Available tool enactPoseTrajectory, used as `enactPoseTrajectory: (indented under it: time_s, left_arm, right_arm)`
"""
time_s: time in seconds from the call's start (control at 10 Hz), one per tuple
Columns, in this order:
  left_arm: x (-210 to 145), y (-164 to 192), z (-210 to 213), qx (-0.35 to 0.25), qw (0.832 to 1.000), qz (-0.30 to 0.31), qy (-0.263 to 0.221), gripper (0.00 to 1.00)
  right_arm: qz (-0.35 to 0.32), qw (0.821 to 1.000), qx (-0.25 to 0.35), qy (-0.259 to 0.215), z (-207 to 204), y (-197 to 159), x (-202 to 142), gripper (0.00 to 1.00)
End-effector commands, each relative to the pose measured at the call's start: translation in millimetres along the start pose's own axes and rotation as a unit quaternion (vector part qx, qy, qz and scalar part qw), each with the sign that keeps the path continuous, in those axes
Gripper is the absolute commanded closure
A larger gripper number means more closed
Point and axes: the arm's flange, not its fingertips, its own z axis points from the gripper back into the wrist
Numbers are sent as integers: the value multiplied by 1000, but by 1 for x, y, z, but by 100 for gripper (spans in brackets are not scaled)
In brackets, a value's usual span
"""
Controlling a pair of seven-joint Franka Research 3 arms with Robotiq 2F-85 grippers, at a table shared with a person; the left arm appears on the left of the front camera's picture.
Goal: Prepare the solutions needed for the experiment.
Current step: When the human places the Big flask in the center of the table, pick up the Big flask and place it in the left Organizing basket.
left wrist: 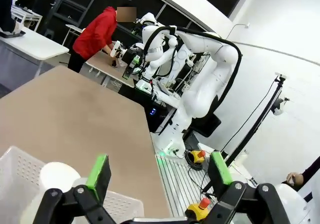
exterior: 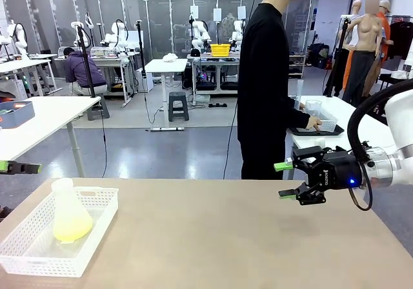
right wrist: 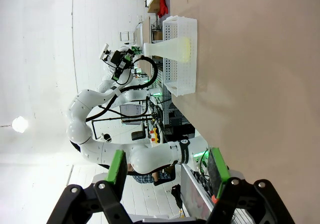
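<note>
The solution (exterior: 72,228) is a shallow pale yellow-green layer in a clear conical flask (exterior: 67,199), which stands upright in a white mesh basket (exterior: 97,234) at the table's near left. In the right wrist view, the flask (right wrist: 165,49) and basket (right wrist: 181,79) lie far off across the table. My left gripper (left wrist: 159,168) is held open and level to the left of the flask, with nothing between its green pads. Over the table's right side, my right gripper (exterior: 284,180) is open and empty, pointing left.
A person in black stands beyond the far edge, turned away. One hand (exterior: 314,122) rests on a black tray (exterior: 300,132) with clear beakers (exterior: 313,107) on a side table at the right. Bare tan tabletop (exterior: 213,237) stretches between basket and right gripper.
</note>
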Motion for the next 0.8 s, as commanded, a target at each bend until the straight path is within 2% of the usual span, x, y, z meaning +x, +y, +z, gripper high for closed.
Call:
enactPoseTrajectory:
  time_s: [0.0,0.2,0.3,0.4,0.5,0.7]
  left_arm:
    - [2,5,4,-11,1000,-21,6,0]
    - [0,4,1,-1,1000,-11,2,0]
    - [1,-17,-18,24,999,21,4,0]
    - [4,-42,-31,46,997,58,22,0]
    - [4,-57,-37,56,993,104,11,0]
    - [-3,-63,-47,102,973,208,-7,0]
  right_arm:
    - [2,1000,-3,-4,-1,0,-2,18]
    - [2,1000,-3,-4,-1,0,-2,18]
    - [2,1000,-3,-4,-1,0,-2,18]
    - [2,1000,-3,-4,-1,0,-2,18]
    - [2,1000,-3,-4,-1,0,-2,18]
    - [2,1000,-3,-4,-1,0,-2,18]
